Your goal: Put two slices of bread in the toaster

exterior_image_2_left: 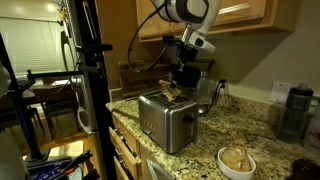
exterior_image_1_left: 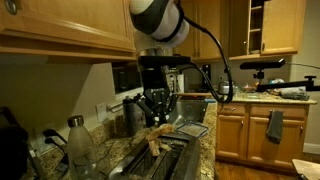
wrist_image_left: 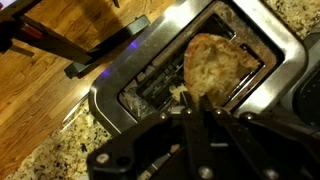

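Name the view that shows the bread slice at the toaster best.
Wrist view: the slice of bread is large and close, its mottled face clear above the toaster slots. In both exterior views it is small, dim and tilted over the toaster.

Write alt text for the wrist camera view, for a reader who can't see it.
The shut claw holds a mottled tan slice of bread at the open top of a shiny steel toaster, seen from above. The toaster stands on a speckled granite counter, with wooden floor beyond its edge.
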`<control>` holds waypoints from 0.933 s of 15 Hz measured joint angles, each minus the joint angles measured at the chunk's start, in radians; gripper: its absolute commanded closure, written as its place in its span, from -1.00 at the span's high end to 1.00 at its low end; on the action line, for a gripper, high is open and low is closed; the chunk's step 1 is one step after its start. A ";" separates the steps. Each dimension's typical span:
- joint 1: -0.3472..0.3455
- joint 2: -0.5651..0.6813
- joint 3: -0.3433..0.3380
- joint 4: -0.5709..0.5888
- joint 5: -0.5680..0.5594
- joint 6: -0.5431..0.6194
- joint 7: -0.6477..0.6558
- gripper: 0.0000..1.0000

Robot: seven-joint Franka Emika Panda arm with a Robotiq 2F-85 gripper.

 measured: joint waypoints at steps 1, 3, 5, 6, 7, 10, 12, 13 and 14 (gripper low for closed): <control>0.000 0.000 0.000 0.000 0.000 0.000 -0.005 -0.84; 0.000 0.000 0.000 0.002 0.000 0.000 -0.011 -0.84; 0.001 0.000 0.000 0.006 0.000 0.001 -0.020 -0.84; 0.001 0.000 0.000 0.009 0.000 0.001 -0.024 -0.84; 0.001 0.000 0.000 0.013 0.000 0.001 -0.028 -0.84; 0.004 0.000 0.001 0.022 0.000 0.005 -0.035 -0.84; 0.009 0.000 0.001 0.023 0.000 0.008 -0.038 -0.84; 0.010 0.000 0.002 0.023 0.000 0.009 -0.040 -0.84; 0.010 0.000 0.003 0.022 0.000 0.009 -0.042 -0.84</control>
